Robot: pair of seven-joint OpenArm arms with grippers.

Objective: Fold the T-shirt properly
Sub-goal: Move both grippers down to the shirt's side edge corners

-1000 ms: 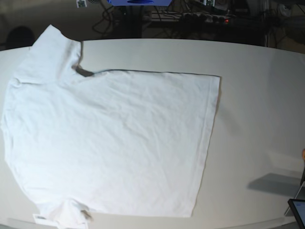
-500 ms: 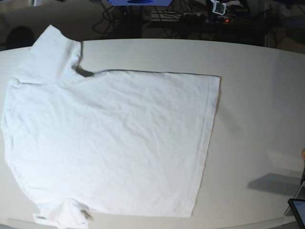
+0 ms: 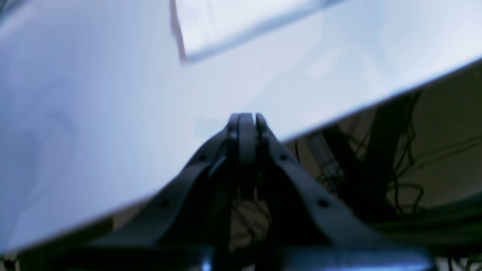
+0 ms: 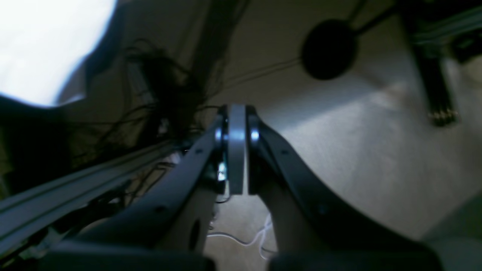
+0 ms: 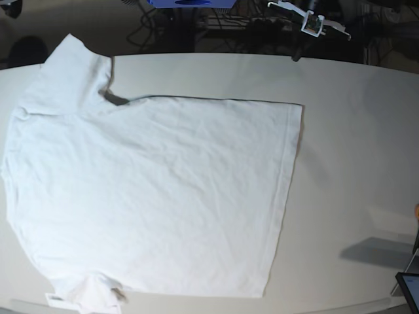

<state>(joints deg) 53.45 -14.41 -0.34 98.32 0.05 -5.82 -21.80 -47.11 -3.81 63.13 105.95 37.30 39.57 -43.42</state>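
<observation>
Garment: plain white short-sleeved T-shirt of wrinkly cloth (image 5: 150,196) lies spread flat on the smooth off-white bench (image 5: 353,131), covering its left and middle in the base view; hem edge faces that view's right.
Left gripper (image 3: 246,119): black fingers pressed together, holding nothing; it hangs over the bench's far edge, well apart from the T-shirt, whose hem corner (image 3: 233,22) shows beyond it.
Right gripper (image 4: 237,113): fingers pressed together, empty; off the bench, above the floor (image 4: 376,150), away from the T-shirt.
</observation>
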